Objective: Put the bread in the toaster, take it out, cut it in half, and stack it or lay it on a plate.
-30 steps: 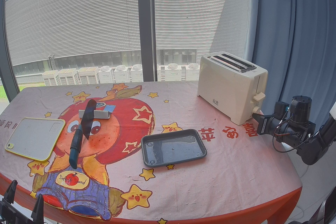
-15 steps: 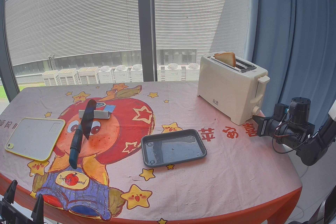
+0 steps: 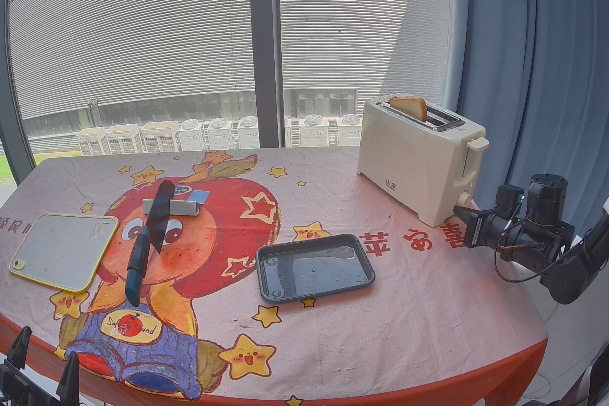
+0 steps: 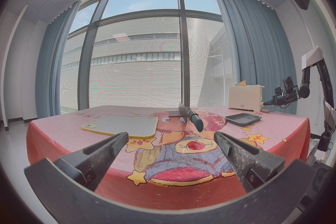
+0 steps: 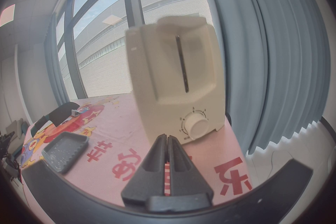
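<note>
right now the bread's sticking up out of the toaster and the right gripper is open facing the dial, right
Not quite: the right gripper is shut tight, not open, as the right wrist view shows. The rest holds: the bread sticks up out of the toaster, and the gripper faces the dial.

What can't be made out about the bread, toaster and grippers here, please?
Bread: lower part hidden inside the toaster slot, head view.
Toaster's top: blurred, right wrist view.
Left gripper: base cut off by the bottom edge, head view.
</note>
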